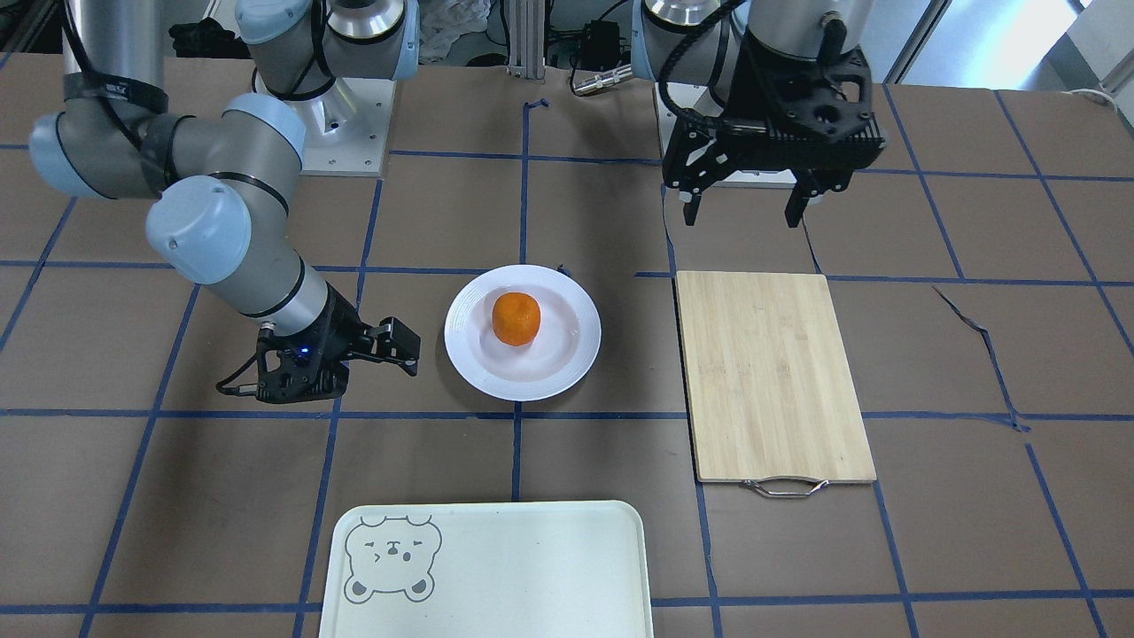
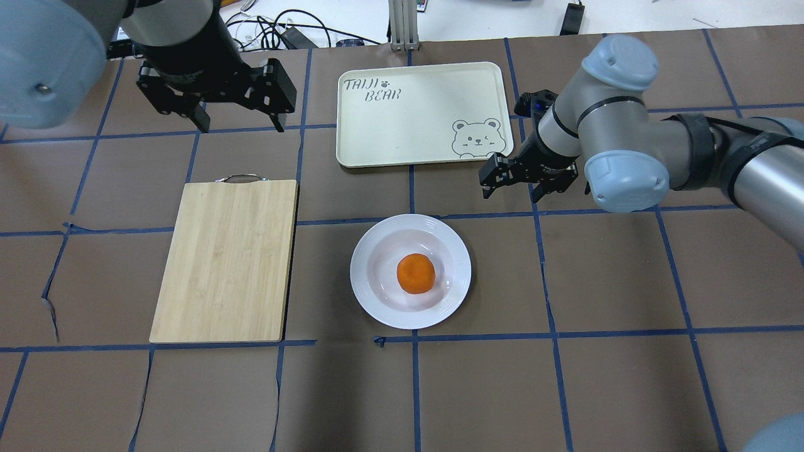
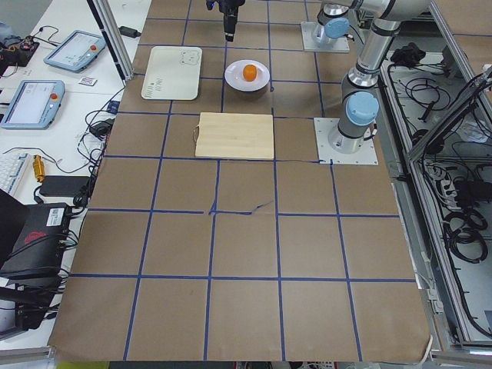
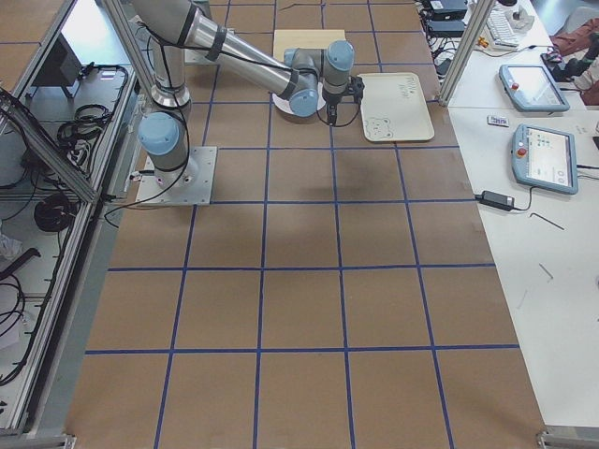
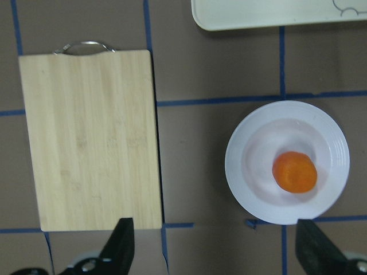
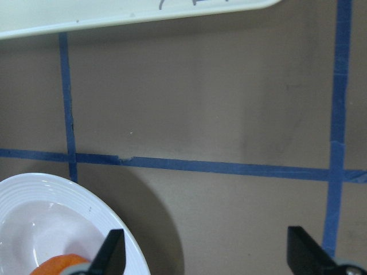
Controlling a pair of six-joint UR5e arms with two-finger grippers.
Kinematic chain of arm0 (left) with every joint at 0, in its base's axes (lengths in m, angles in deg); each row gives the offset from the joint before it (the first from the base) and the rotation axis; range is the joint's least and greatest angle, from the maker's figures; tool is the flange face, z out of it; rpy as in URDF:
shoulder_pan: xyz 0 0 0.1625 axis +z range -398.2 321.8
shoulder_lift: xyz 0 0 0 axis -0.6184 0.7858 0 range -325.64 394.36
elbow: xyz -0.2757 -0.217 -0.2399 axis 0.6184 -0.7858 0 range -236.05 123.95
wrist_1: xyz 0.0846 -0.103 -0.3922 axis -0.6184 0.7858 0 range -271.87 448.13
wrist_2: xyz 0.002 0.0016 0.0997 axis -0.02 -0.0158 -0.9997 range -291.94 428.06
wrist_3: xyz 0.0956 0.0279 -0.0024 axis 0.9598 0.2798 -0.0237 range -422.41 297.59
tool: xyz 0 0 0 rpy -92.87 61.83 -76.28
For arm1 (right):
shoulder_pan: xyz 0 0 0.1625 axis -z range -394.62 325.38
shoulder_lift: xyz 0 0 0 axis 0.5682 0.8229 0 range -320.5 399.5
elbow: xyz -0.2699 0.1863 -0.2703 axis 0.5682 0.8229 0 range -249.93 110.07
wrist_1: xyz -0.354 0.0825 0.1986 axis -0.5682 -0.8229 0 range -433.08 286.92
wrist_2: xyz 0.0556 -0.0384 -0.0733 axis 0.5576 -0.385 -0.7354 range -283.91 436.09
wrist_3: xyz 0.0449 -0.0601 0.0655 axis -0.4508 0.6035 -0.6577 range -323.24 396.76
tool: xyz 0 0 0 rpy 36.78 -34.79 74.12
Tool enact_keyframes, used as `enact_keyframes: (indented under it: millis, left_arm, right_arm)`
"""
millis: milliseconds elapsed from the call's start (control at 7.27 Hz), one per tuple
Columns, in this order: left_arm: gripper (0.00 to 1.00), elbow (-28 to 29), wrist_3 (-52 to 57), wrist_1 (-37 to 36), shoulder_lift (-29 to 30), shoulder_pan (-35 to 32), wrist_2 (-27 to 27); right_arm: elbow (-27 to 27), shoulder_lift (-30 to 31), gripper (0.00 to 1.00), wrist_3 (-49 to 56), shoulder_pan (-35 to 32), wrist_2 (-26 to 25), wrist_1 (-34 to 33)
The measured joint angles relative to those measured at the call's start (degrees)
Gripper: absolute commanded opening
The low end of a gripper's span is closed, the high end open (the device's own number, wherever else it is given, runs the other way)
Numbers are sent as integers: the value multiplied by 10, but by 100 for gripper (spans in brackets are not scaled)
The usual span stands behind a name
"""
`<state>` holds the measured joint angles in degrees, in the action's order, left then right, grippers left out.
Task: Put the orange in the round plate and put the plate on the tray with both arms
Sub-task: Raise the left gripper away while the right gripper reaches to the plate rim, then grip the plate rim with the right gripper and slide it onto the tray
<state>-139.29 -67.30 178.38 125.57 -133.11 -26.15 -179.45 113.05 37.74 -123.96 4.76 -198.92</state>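
Orange (image 2: 415,274) sits in the round plate (image 2: 377,301), middle of the table (image 2: 603,389), so step one looks done. Tray (image 2: 402,138) lies at the table's operator-side edge. Right gripper (image 2: 512,190) is low, just beside the plate rim, jaws apart and empty. Left gripper (image 2: 242,125) hovers high, also apart. Next, I'd judge: the right alone reaches in over the plate, the left stays away.

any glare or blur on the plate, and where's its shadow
Overhead: plate crisp, only a faint sheen in its well, no harsh glare. Right wrist: soft dark shadow on the paper beside the plate's rim, right pincer blurred at the bottom edge. Left wrist: whole picture slightly soft.
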Motion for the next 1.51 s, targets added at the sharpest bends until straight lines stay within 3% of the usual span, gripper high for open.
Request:
enact_keyframes:
  millis: [413,550,963,1101,1376,1514]
  left_arm:
    - [100,-4,7,-4,-9,36,53]
    - [100,-6,8,-2,-12,39,51]
    - [100,-6,8,21,-16,44,48]
    - [100,-6,8,40,-18,43,48]
    - [100,-5,8,82,-22,43,48]
    - [100,-4,8,92,-23,44,47]
  right_arm:
    - [-35,-42,100,29,-11,90,-78]
    - [-42,-52,90,46,-26,102,-97]
    - [-50,-70,90,61,-57,109,-113]
    - [-52,-76,80,63,-60,109,-114]
    - [-52,-80,12,66,-62,110,-114]
    - [-52,-81,1,66,-62,110,-115]
